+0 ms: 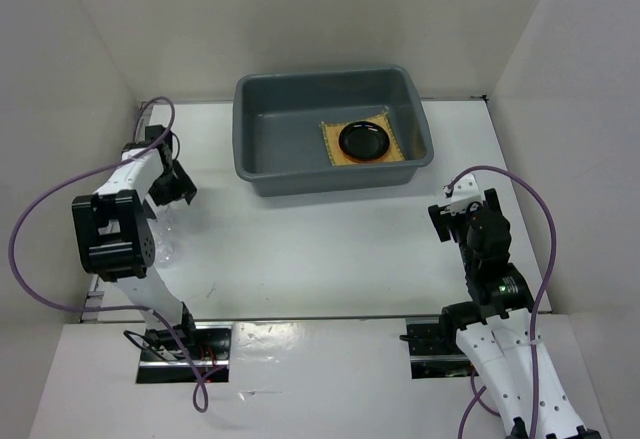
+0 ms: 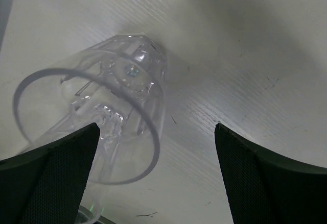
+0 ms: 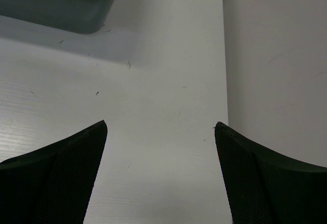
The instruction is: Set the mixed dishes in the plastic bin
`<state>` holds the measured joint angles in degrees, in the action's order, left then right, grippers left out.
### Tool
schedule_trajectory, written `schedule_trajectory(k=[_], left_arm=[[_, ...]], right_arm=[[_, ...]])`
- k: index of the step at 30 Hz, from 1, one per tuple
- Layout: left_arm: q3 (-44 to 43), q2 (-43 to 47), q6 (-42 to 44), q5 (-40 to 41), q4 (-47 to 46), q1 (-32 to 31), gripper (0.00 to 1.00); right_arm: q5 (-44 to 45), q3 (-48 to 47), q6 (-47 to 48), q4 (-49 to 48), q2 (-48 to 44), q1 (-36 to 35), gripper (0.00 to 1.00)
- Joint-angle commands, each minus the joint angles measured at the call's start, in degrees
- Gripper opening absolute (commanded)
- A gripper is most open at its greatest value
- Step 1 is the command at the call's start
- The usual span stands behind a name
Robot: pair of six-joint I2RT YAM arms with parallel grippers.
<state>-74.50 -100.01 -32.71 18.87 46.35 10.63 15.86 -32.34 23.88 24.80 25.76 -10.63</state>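
Found the left gripper (image 2: 156,129) spread wide and gripping nothing, poised over a clear glass (image 2: 97,117) standing upright on the white table (image 2: 245,55), mouth toward the camera. Lost part of that rim behind the finger at 8 o'clock, so could not tell touching from just apart. Barely made out the same glass from overhead, at most a faint glint at 9 o'clock of the table. Found the right gripper (image 3: 161,126) likewise wide apart with nothing between its fingers, over the tabletop at 3 o'clock, one corner of the plastic bin (image 3: 76,9) cut off at 11 o'clock of its wrist view. Saw into the bin only from overhead, at 12 o'clock of the table: bamboo mat (image 1: 330,137) inside toward the right end, black plate (image 1: 364,139) on it, orange plate (image 1: 350,157) glimpsed only as a thin edge beneath, otherwise hidden.
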Motion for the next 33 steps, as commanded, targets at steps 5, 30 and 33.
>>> schedule_trajectory(k=[5, 30, 33], left_arm=[[2.1, -4.2, 2.4, -3.8, -4.7, 0.9, 0.88], [-56.3, -14.4, -0.4, -28.7, -5.7, -17.0, 0.00], [-80.8, -30.9, 6.4, -21.5, 13.5, -25.4, 0.00]], right_arm=[[0.8, 0.0, -0.3, -3.1, 0.6, -0.5, 0.90], [0.8, 0.0, -0.3, -3.1, 0.6, -0.5, 0.91], [0.8, 0.0, -0.3, -3.1, 0.6, -0.5, 0.91]])
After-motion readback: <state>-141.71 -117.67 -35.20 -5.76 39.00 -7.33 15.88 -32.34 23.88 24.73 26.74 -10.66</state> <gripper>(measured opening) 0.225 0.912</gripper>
